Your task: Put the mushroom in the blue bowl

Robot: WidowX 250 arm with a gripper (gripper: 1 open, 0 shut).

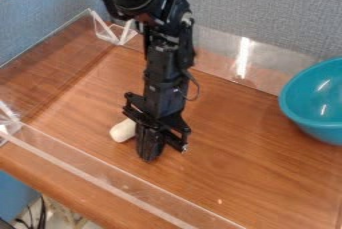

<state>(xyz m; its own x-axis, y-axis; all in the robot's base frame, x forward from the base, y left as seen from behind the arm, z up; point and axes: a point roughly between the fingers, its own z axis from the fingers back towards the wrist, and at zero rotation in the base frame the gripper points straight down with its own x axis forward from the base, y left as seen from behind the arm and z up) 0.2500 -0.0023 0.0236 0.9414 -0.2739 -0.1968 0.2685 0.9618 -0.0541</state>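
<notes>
The mushroom (123, 131) lies on the wooden table at the front left. Only its cream-white stem shows, sticking out to the left of the fingers, and its cap is hidden behind them. My gripper (152, 145) points almost straight down at table level, its black fingers (143, 138) drawn together in front of the cap end. The blue bowl (318, 98) stands at the right edge of the view, well apart from the gripper and cut off by the frame.
A low clear plastic wall (80, 163) runs along the table's front edge and left side. Clear plastic stands (116, 28) sit at the back left. A grey partition closes off the back.
</notes>
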